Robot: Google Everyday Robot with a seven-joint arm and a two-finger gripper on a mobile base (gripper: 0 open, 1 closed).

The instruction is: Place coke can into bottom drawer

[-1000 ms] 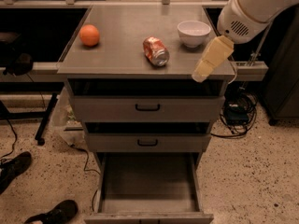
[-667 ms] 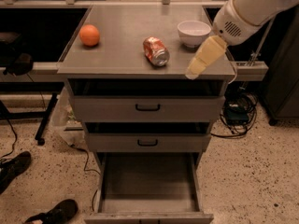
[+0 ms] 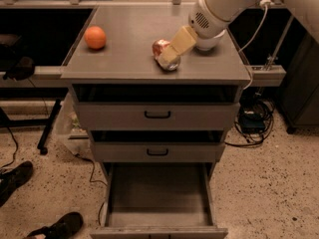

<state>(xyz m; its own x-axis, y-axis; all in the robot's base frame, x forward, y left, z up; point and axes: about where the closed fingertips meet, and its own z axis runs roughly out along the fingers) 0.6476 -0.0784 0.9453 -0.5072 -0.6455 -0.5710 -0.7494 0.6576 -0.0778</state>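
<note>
Since a second ago your gripper (image 3: 169, 57) has swung left from the cabinet's front right corner and now sits right over the coke can (image 3: 160, 49). The can has not moved: it lies on its side on the cabinet top (image 3: 124, 59), right of centre. The orange (image 3: 95, 37) also stays at the back left.

The gripper covers the can's right half, so you cannot tell whether it touches the can, or whether it is open or closed. The arm now hides most of the white bowl (image 3: 210, 44), which was in full view before.

You have one can, one orange, one bowl and three drawers. The bottom drawer (image 3: 158, 195) is pulled out, with its front edge cut off by the frame. Two dark shoes (image 3: 59, 226) lie on the floor at the left.
</note>
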